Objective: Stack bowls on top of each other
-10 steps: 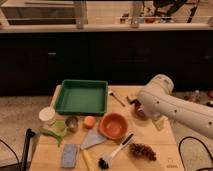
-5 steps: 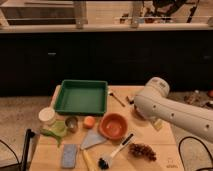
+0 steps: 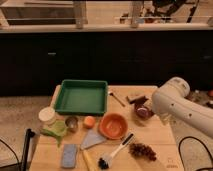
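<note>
The wide, shallow orange bowl [image 3: 113, 125] sits on the wooden table [image 3: 160, 137], near its middle. The smaller dark maroon bowl [image 3: 143, 111] stands to its right, partly covered by my white arm [image 3: 175, 102]. My gripper [image 3: 149, 112] is at the arm's low left end, right at the maroon bowl's right side and mostly hidden by the arm. The two bowls stand apart, side by side.
A green rectangular tray [image 3: 82, 96] lies at the back left. In front of it are a white cup [image 3: 47, 115], a green cloth [image 3: 55, 130], a small metal cup [image 3: 71, 123] and an orange ball [image 3: 89, 121]. A blue sponge [image 3: 69, 155], a brush [image 3: 115, 151] and dark grapes [image 3: 142, 150] lie near the front edge.
My arm moved left over the maroon bowl half a second ago and now sits further right, so more of that bowl shows. The bowls have not moved.
</note>
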Controlling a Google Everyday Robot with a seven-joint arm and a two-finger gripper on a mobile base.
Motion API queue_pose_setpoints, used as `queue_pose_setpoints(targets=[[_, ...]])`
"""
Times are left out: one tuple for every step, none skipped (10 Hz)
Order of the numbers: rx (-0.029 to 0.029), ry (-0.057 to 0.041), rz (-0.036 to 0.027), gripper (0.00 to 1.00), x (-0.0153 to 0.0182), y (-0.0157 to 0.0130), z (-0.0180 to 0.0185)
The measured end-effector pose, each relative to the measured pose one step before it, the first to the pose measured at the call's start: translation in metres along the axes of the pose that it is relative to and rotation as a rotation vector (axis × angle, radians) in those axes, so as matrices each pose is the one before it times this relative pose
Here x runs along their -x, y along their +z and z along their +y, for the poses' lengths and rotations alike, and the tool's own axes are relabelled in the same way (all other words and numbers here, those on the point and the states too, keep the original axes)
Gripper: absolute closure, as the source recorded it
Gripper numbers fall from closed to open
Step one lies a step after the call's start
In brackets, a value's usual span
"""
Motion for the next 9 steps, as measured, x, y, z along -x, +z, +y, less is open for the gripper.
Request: queue_pose_setpoints(targets=[[-0.00858,-0.02705,-0.01234,0.20,-0.00471,0.00506,-0.00152],[-0.00393,-0.02865,-0.01095,0.20,-0.00375,0.00614,-0.00173],[-0.00257,-0.02819,-0.01010,0.20,-0.00472,0.00804,-0.00166],[0.00044,-0.02718,-0.01064,0.20,-0.00498,0.01137,-0.00087],[-0.00386,-0.01590,-0.00467,0.20,-0.00412,0.00800,-0.00140],[-0.00707,-0.00845,0.00036,0.20,-0.00608,0.00759,0.00225],[-0.01140,0.00053,0.00421,0.20,-0.00757,0.00796,0.00473],[-0.00878,0.00043,0.00320,0.20,-0.00290,0.00388,0.00123],[-0.01425,-0.00207,0.00517,0.20,-0.00284,0.00217,-0.00165]])
